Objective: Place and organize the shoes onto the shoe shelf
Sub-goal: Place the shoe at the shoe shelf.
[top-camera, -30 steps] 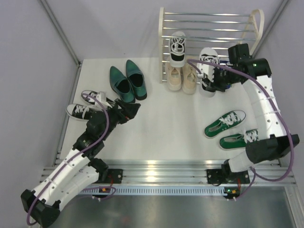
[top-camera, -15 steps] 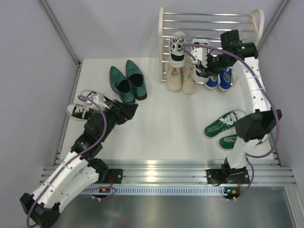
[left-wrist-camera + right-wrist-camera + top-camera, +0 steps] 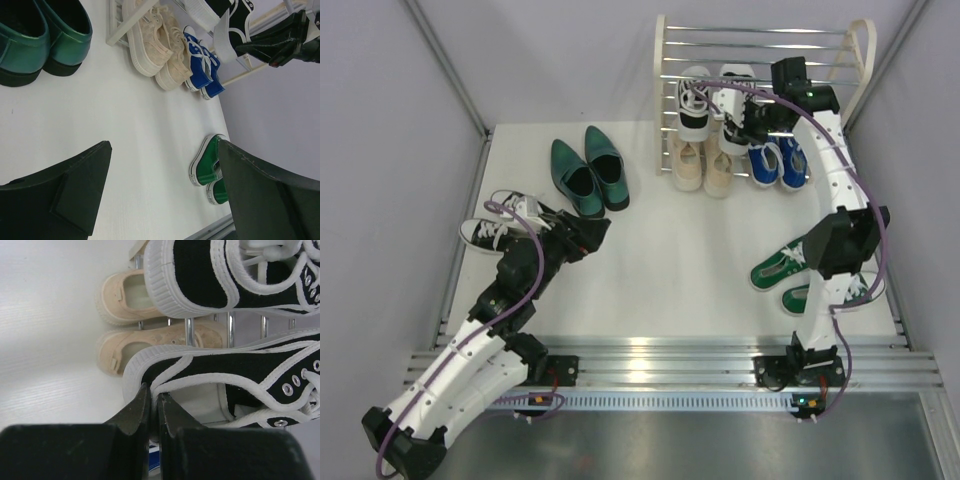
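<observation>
Reaching far fwd w/ R arm, elbow raised; R gripper at shoe shelf front, pinched tight on black-and-white sneaker heel rim. L arm folded low, well left of shelf; L gripper spread wide, empty.

wide-spread left gripper, dark green dress shoes, beige lace-ups, blue sneakers, green sneakers

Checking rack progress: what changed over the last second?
The right claw, shut on the heel of a black-and-white sneaker, carried it back and left to the shoe shelf beside its mate, uncovering the blue sneakers. The open left claw and the green dress shoes stayed put.
</observation>
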Motion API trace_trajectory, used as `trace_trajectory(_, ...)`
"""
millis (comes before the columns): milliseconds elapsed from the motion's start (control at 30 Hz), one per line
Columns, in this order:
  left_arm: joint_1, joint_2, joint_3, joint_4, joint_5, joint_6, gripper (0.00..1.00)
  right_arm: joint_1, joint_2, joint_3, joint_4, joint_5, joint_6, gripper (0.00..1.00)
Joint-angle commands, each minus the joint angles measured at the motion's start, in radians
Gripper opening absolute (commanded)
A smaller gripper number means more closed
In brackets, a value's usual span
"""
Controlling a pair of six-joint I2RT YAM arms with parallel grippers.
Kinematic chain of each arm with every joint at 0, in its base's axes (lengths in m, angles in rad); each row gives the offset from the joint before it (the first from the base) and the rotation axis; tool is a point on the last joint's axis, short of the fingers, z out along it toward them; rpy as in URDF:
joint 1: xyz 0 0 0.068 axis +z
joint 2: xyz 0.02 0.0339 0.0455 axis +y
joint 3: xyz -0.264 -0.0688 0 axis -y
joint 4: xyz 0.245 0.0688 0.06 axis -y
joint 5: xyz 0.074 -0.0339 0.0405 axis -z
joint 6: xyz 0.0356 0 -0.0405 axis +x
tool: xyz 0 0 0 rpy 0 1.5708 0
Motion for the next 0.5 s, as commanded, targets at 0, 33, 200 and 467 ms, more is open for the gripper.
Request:
trace_trajectory(0, 0.003, -0.01, 0.008, 0.011, -0.014, 0.02, 0.93, -0.01, -0.005, 0.091, 0.176, -0.035, 0.009, 0.0)
trace_trajectory(33, 0.004, -0.007, 0.008, 0.012, -0.014, 0.02, 0.93, -0.009, -0.005, 0.091, 0.181, -0.04, 0.011, 0.0)
trace_trajectory(200, 0.003, 0.001, 0.005, 0.023, -0.013, 0.019, 0.93, -0.009, 0.01, 0.089, 0.212, -0.043, 0.015, 0.0)
trace_trajectory(467, 0.004, 0.01, 0.012, 0.026, -0.013, 0.022, 0.93, -0.006, 0.039, 0.087, 0.287, -0.058, 0.046, 0.0)
